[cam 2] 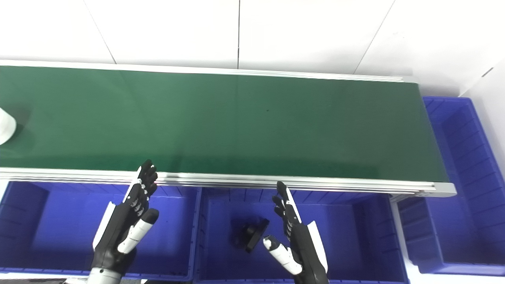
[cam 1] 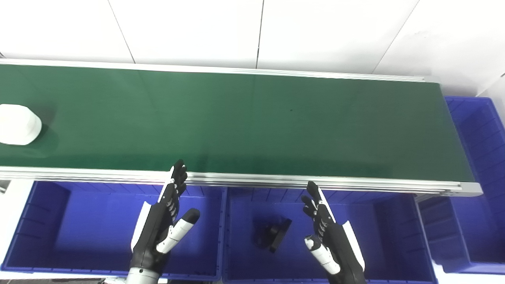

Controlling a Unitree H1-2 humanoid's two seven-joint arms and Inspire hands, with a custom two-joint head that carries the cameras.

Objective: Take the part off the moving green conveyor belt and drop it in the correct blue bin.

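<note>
A white blocky part [cam 1: 17,124] lies on the green conveyor belt [cam 1: 236,122] at its far left; in the right eye view only its edge [cam 2: 6,126] shows. My left hand [cam 1: 163,223] is open and empty, fingers straight, above the left blue bin [cam 1: 39,221] near the belt's front rail. My right hand [cam 1: 329,236] is open and empty above the middle blue bin [cam 1: 386,221]. A black part [cam 1: 272,234] lies on the floor of the middle bin, between the two hands.
A third blue bin [cam 1: 479,165] stands past the belt's right end. An aluminium rail [cam 1: 276,181] runs along the belt's front edge. A white wall lies behind the belt.
</note>
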